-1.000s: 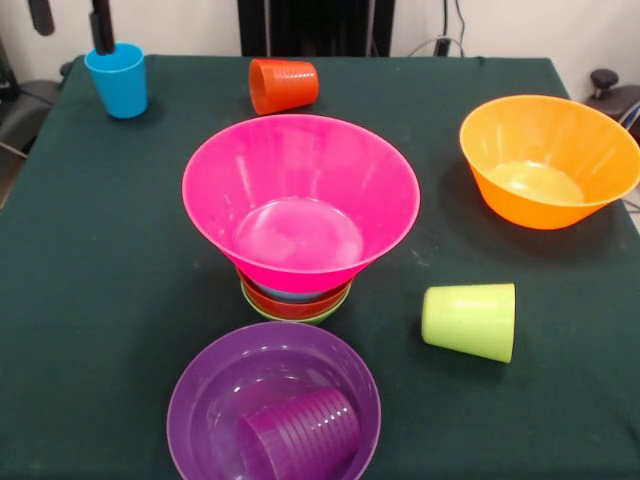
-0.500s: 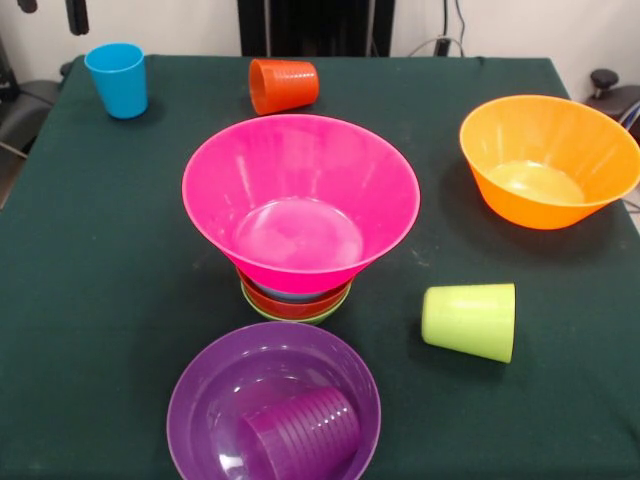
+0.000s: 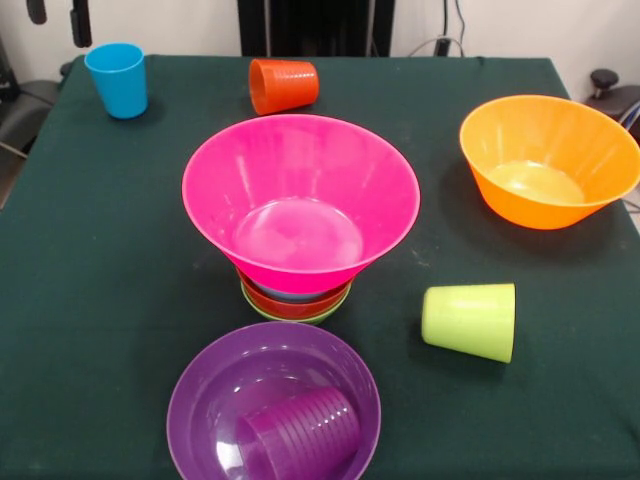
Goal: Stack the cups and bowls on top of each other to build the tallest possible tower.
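Above blue cup point(image 3: 117, 79): gripper point(image 3: 58, 20), raised, apart.

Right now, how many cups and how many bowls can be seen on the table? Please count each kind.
Cups: 4, blue cup, orange cup, green cup, purple cup.
Bowls: 6, pink bowl, large orange bowl, purple bowl, small blue, orange and green bowls nested under the pink one.
Total: 10.

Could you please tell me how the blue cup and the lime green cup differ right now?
The blue cup stands upright with its mouth up; the lime green cup lies on its side. The blue cup sits at a far corner of the table; the lime green one lies nearer the camera. Both are smooth tumblers resting on the cloth.
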Motion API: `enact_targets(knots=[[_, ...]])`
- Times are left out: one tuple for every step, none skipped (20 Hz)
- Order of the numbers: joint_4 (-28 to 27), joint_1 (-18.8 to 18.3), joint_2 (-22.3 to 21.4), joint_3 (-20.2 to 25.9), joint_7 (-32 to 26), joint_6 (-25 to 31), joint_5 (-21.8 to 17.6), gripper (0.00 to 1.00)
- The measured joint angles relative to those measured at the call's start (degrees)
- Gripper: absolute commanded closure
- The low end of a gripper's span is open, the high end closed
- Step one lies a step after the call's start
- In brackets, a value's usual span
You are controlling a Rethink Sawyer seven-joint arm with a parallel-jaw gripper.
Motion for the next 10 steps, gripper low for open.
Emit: enact_targets(knots=[[0.4,0.0,0.0,-0.2,0.2,-0.6,0.2,0.00],[1.0,0.1,0.0,-0.6,0.6,-1.7,0.5,0.00],[1.3,0.2,0.0,-0.9,0.8,-2.2,0.7,0.00],[1.5,0.2,0.0,-1.1,0.9,-2.7,0.8,0.00],[1.7,0.3,0.0,-1.3,1.0,-3.0,0.9,0.00],[2.3,0.4,0.0,-1.7,1.4,-3.7,1.2,0.00],[2.7,0.6,0.1,-1.9,1.7,-4.1,1.5,0.00],[2.8,0.6,0.0,-2.0,1.8,-4.3,1.7,0.00],[3.3,0.8,0.0,-2.3,2.1,-4.8,2.2,0.00],[3.5,1.0,0.0,-2.4,2.3,-5.0,2.4,0.00]])
